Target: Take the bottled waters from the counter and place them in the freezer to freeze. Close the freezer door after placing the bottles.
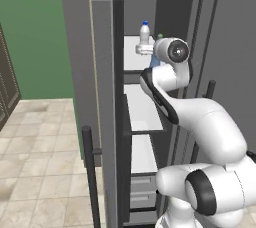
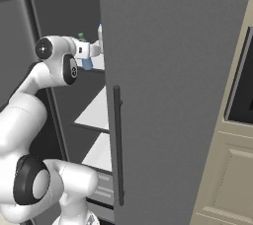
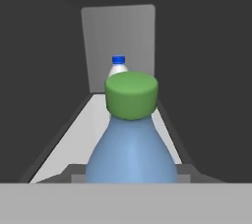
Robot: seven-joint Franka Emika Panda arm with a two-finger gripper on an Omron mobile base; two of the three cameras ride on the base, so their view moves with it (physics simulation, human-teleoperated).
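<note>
While the arm reaches into the open freezer, its gripper is mostly hidden behind the white wrist. It is squeezed shut on the blue bottle with the green cap, and the finger tips cannot be seen. This bottle is over the front edge of the top white shelf. The whitish bottle with the blue cap stands upright at the back of that shelf, well apart. Bare shelf lies between them. The freezer door stands wide open, its top cut off.
</note>
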